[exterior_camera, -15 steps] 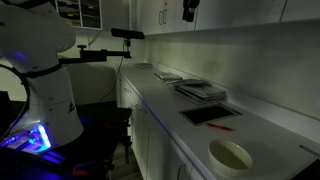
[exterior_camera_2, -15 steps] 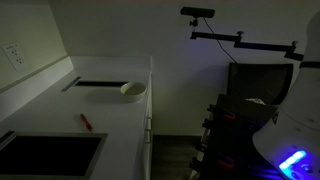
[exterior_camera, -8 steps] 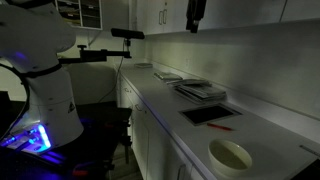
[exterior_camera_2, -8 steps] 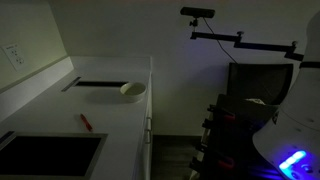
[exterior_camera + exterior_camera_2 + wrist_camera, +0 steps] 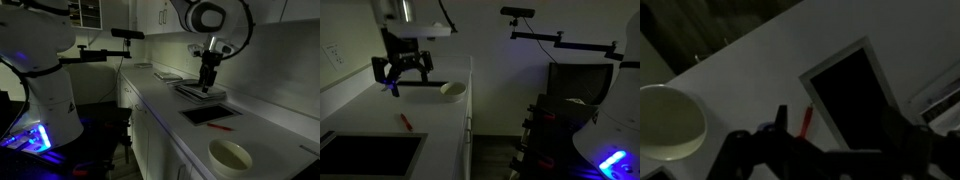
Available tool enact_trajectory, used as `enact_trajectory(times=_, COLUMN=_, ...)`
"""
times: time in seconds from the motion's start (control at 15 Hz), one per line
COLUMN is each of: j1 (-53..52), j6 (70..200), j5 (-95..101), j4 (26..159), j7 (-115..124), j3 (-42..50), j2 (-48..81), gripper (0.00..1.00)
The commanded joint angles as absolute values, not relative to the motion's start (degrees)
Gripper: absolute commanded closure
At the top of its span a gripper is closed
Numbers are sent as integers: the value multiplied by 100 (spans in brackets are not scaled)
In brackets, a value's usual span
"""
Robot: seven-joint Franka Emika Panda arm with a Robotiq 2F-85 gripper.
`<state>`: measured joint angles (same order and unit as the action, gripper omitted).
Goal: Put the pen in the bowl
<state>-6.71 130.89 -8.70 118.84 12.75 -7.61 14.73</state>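
On the pale table (image 5: 262, 128), just beside one long edge of the dark mat (image 5: 205, 114), the pen (image 5: 222, 127) lies flat, a short red line that nothing covers. Its long axis runs at a marked slant to that mat edge. In the wrist view the pen (image 5: 805, 122) appears steeply tilted, close to upright in the picture, with the mat (image 5: 845, 95) on one side and the bowl (image 5: 665, 120) well apart on the other. The bowl (image 5: 452, 90) stands upright and looks empty on the same table, so the pen occupies the ground between mat and bowl, nearer the mat. Above all this hangs the pincer (image 5: 403, 76), carried by the robot's only arm, clear of the table and touching nothing; its jaws are spread wide and grasp nothing. In an exterior view the pen (image 5: 405, 121) shows almost directly beneath it in the picture, yet how far the pincer is offset along the table cannot be fixed from these views. The deciding relation is judged to be this: the pen lies below the pincer, toward one jaw's side, and the line on which the jaws close crosses the pen's long axis rather than following it. The coming move therefore calls chiefly for a small sideways shift and a descent over the pen's middle, with little turning of the wrist.
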Motion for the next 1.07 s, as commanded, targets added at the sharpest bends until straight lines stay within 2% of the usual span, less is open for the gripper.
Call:
enact_trajectory(times=0.0, j1=-795, j6=12986, j5=-783, j4=10955, j7=1730, j3=-560, j2=2647, gripper=0)
enact_trajectory(times=0.33, j1=-933, j6=12893, j5=-847, j4=9702, j7=2051, j3=-393, j2=3956, gripper=0)
enact_trajectory(times=0.67, j1=-1123, j6=12474, j5=-909, j4=8820, j7=2820, j3=-191, j2=4729, gripper=0)
enact_trajectory(times=0.8, j1=-1146, j6=12392, j5=-936, j4=8564, j7=2945, j3=-170, j2=4947, gripper=3)
enact_trajectory(times=1.0, j1=-1120, j6=12287, j5=-969, j4=8203, j7=2993, j3=-189, j2=5212, gripper=14)
